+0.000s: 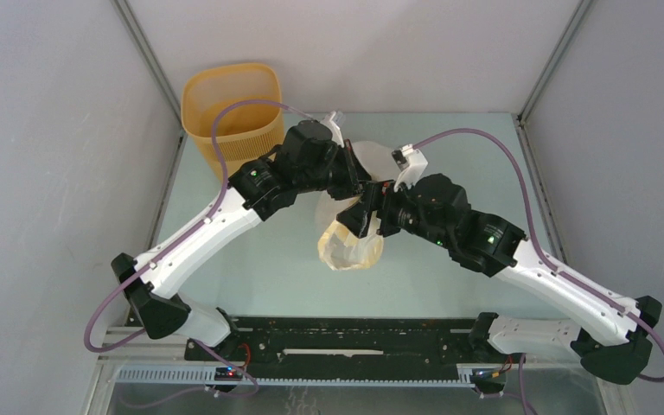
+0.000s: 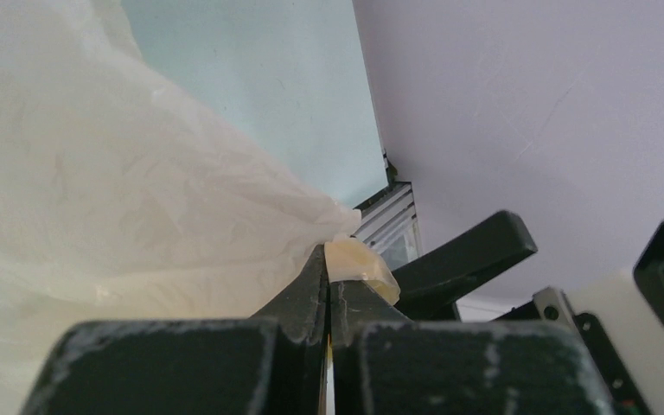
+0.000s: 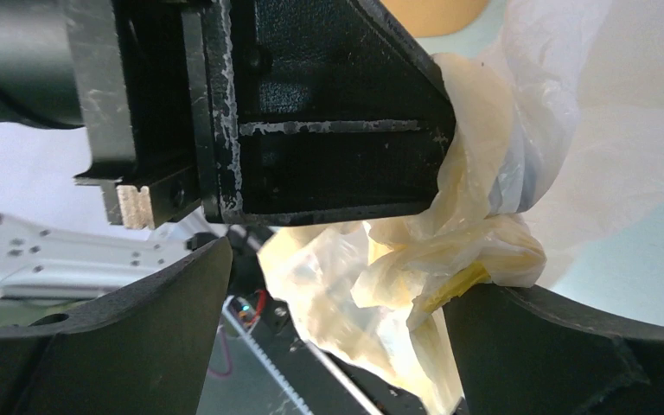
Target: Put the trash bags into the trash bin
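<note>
The pale cream, crinkly trash bag [image 1: 351,239] hangs above the middle of the table, between the two arms. My left gripper [image 1: 360,184] is shut on a fold at the bag's upper edge; the left wrist view shows the jaws [image 2: 329,270] pressed together with a bit of plastic sticking out and the bag [image 2: 95,199] spreading to the left. My right gripper [image 1: 368,213] is open right beside it. In the right wrist view [image 3: 346,277] the bag [image 3: 484,173] hangs between the spread fingers, bunched against the right finger [image 3: 553,346]. The yellow-orange ribbed trash bin [image 1: 232,108] stands upright at the far left.
The bin is in the back-left corner against the enclosure's grey walls. The left arm's purple cable arcs over the bin rim [image 1: 225,117]. A black rail [image 1: 346,337] runs along the table's near edge between the arm bases.
</note>
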Controlling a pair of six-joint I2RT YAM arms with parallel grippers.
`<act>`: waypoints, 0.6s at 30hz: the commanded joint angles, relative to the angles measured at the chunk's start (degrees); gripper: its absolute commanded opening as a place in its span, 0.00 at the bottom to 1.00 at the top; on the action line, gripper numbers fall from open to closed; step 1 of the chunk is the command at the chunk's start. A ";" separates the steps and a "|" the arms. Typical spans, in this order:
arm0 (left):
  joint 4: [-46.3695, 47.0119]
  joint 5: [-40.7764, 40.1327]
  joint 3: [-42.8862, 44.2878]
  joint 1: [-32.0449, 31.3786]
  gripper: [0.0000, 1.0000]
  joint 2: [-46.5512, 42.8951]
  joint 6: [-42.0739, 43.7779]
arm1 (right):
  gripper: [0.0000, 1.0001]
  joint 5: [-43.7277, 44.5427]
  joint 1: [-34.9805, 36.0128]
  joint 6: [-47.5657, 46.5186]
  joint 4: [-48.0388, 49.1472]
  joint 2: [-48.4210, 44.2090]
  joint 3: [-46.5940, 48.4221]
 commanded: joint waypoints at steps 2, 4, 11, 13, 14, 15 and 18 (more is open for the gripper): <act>4.41 3.02 2.63 0.22 0.00 0.38 -4.40 | 0.91 21.92 4.77 -1.36 -2.61 3.01 3.38; 4.69 3.35 2.45 0.21 0.00 0.40 -4.77 | 0.79 24.78 5.31 -0.90 -2.31 3.41 3.33; 5.74 3.14 0.71 0.32 0.00 -0.72 -5.06 | 0.55 30.60 6.45 -1.61 0.01 3.03 3.32; 5.75 3.20 0.72 0.34 0.00 -0.83 -4.69 | 0.33 30.31 6.54 -2.45 0.47 2.33 2.86; 5.82 3.41 0.70 0.46 0.00 -0.97 -4.44 | 0.21 29.75 6.54 -3.27 1.46 1.74 2.12; 5.88 3.59 0.52 0.57 0.03 -1.08 -4.18 | 0.02 29.03 6.54 -4.11 2.65 1.11 1.30; 6.03 3.86 0.13 1.37 0.36 -2.04 -2.65 | 0.00 25.99 5.87 -5.29 3.85 -0.42 -0.27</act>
